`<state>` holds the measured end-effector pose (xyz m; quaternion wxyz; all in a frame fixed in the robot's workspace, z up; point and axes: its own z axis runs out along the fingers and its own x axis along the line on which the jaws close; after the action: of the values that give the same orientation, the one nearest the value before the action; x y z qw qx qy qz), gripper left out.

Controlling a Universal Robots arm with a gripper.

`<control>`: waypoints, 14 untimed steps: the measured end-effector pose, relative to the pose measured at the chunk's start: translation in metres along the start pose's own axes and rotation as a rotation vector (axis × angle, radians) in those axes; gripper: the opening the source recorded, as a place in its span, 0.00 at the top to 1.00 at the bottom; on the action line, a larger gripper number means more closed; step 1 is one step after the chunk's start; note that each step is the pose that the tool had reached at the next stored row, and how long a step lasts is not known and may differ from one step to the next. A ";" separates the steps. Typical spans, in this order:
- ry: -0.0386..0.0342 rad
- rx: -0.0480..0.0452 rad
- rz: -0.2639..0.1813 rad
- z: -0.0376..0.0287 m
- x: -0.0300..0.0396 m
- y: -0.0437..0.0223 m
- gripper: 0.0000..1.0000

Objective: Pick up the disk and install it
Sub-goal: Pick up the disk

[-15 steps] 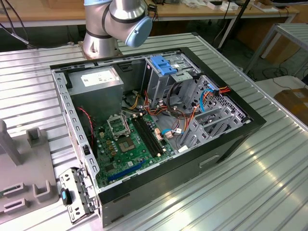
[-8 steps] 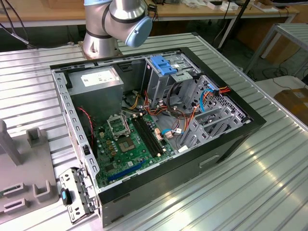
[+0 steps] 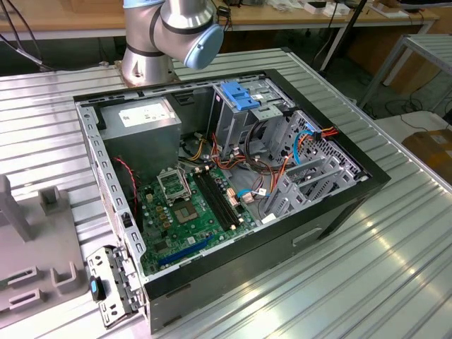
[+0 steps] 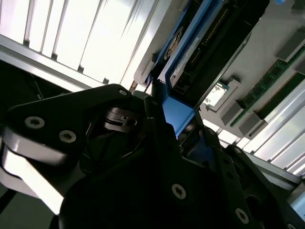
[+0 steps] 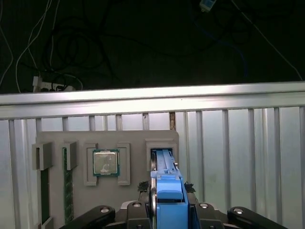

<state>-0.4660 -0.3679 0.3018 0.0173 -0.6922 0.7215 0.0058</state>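
— Behind the computer case (image 3: 233, 272)?
— Stout arm (image 3: 145, 21) of brushed silver-grey metal, round in section, with a pale blue cap (image 3: 205, 44) on one joint. Broad cylindrical base (image 3: 145, 68) nearest the case.
— And in both wrist views?
— Black gripper (image 4: 177, 114) (image 5: 169, 205), matt and angular, dotted with small silver screws (image 4: 34, 122). Pale glossy housing (image 4: 19, 167) along one edge in the second wrist view.

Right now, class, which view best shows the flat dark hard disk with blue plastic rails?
The second wrist view: the blue-railed dark hard disk is close up, body and rail together. The first wrist view shows its blue rail edge-on in a grey slotted holder.
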 end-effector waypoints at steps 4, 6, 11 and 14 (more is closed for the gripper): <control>0.0011 -0.0007 -0.021 0.0004 0.0009 0.0000 0.63; 0.0025 -0.0009 -0.033 0.0005 0.0015 0.0000 0.63; 0.0026 -0.0010 -0.034 0.0005 0.0015 0.0000 0.63; 0.0026 -0.0011 -0.034 0.0005 0.0038 0.0000 0.63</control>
<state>-0.4661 -0.3717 0.3012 0.0160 -0.7043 0.7097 0.0050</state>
